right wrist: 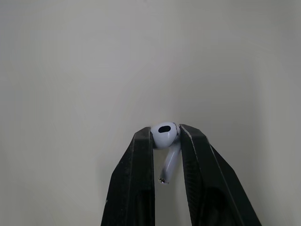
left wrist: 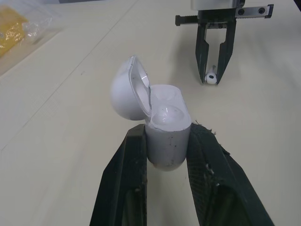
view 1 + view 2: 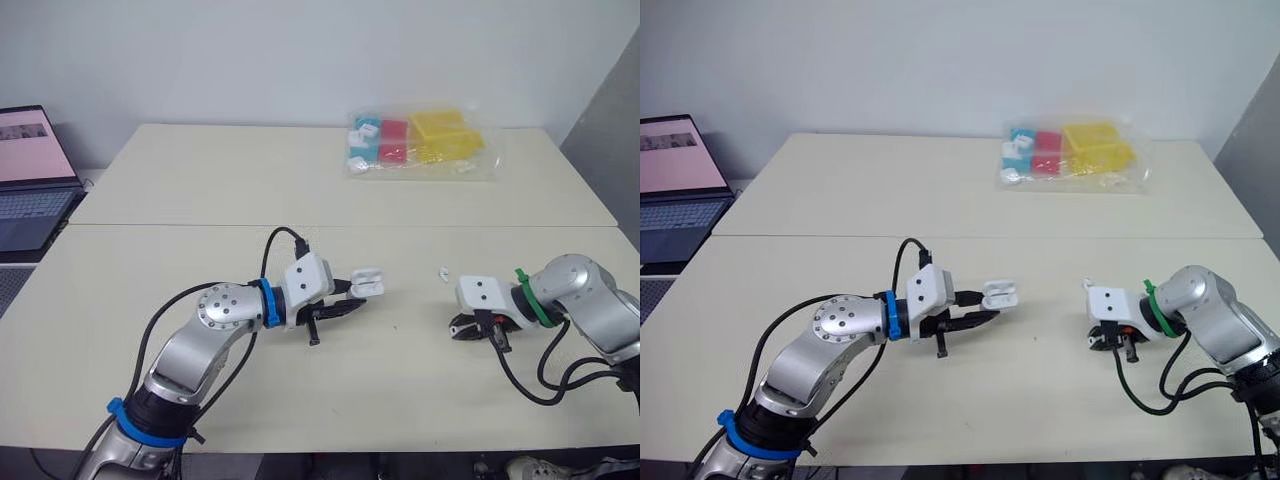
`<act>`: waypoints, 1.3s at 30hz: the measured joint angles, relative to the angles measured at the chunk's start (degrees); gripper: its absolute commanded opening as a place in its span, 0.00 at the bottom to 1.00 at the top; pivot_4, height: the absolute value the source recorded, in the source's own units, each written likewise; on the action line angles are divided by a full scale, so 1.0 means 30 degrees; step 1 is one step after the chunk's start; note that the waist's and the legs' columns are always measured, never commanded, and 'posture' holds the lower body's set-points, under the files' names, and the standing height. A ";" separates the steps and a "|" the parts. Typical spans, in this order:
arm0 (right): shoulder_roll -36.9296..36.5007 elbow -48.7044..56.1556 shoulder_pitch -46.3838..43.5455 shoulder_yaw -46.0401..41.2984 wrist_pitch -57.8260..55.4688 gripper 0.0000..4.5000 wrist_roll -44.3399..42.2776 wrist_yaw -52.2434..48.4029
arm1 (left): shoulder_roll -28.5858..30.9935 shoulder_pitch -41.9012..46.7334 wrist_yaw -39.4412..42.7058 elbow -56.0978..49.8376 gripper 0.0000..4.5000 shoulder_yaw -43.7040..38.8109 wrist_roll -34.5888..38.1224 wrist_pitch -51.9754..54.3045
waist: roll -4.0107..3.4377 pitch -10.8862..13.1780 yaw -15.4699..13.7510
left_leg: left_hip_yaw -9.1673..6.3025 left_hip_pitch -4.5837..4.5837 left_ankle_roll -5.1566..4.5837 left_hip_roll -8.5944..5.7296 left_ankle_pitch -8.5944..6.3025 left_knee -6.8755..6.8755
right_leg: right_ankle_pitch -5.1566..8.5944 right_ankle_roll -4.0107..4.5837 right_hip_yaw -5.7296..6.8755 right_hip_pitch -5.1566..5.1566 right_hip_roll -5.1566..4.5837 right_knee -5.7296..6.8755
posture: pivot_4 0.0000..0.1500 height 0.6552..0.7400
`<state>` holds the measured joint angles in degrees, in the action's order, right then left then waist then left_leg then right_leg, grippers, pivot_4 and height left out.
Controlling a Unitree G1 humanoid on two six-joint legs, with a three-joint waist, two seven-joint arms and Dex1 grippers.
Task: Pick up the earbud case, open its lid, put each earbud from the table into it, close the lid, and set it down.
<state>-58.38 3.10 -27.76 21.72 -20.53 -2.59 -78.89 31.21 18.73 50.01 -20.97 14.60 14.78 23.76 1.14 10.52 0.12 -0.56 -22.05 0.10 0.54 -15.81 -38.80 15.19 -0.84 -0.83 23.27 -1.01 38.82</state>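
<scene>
So, from the head view, why is the left pincer (image 3: 356,300) holding the earbud case (image 3: 367,283) out in the middle of the counter (image 3: 200,190)?

Likely to offer it to the other arm. It is clamped on the case's base, the lid is swung open, and the case seems raised a little off the surface. The right pincer (image 3: 467,329) sits low, well apart to the right. A white speck (image 3: 442,271) lies between them, nearer the right arm. It may be the second earbud, but it is too small to say. The laptop (image 3: 30,180) and the bag of coloured blocks (image 3: 420,145) are far off and play no part.

And the left wrist view?

Its two fingers (image 2: 134,155) squeeze the lower body only, so the hinge and the opening are free. The wells look empty. Beyond, the right pincer points down with an earbud (image 2: 211,77) at its tips. I cannot tell whether the earbud touches the counter.

What does the right wrist view add?

That pincer is closed on the earbud's round head (image 1: 164,134), and the stem hangs loose between the fingers (image 1: 141,160). I think that grip does not suit sliding the stem first into a well. The hold is narrow, so the earbud could twist as it is carried across.
</scene>
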 measured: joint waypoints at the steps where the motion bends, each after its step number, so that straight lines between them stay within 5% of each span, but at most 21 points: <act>1: -0.0080 -0.0100 0.0004 0.0000 0.0267 0.09 0.0034 -0.0271 | 0.0004 -0.0029 -0.0080 -0.0111 0.17 -0.0003 0.0000 0.0022 | 0.0002 0.0001 0.0001 | -0.0002 0.0000 0.0000 0.0000 0.0000 -0.0001 | 0.0001 -0.0001 0.0004 0.0000 0.0000 0.0000 | 1.00 1.00; 13: -0.0984 -0.1566 0.0324 -0.0149 0.2545 0.09 0.0284 -0.1689 | 0.0008 -0.0101 -0.0258 -0.0325 0.17 -0.0043 0.0000 0.0177 | 0.0001 0.0001 0.0031 | -0.0004 0.0007 0.0000 0.0004 0.0000 0.0001 | 0.0002 -0.0003 0.0007 0.0000 0.0004 0.0009 | 1.00 1.00; 20: -0.0831 -0.1901 0.0254 -0.0247 0.2742 0.63 0.0455 -0.1629 | 0.0002 -0.0041 -0.0230 -0.0312 0.17 -0.0043 -0.0016 0.0177 | 0.0004 0.0002 0.0038 | 0.0005 0.0027 0.0000 0.0004 0.0001 -0.0005 | 0.0001 -0.0018 -0.0002 -0.0016 0.0004 0.0011 | 1.00 1.00; 39: -0.3185 0.4382 0.1329 -0.1908 -0.5466 0.63 0.0711 -0.0591 | -0.0533 -0.0225 -0.0720 -0.0263 0.17 0.0111 -0.0433 -0.0183 | -0.0005 0.0006 0.0008 | 0.0000 0.0017 0.0002 0.0007 -0.0001 0.0001 | 0.0023 -0.0046 0.0003 -0.0010 -0.0001 0.0005 | 1.00 1.00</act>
<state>-67.93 16.25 -23.77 16.00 -36.93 -0.46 -80.66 29.61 18.05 47.85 -21.76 14.94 13.48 23.21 1.12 10.54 0.15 -0.56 -22.00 0.10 0.56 -15.81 -38.80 15.26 -0.98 -0.82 23.24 -1.01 38.83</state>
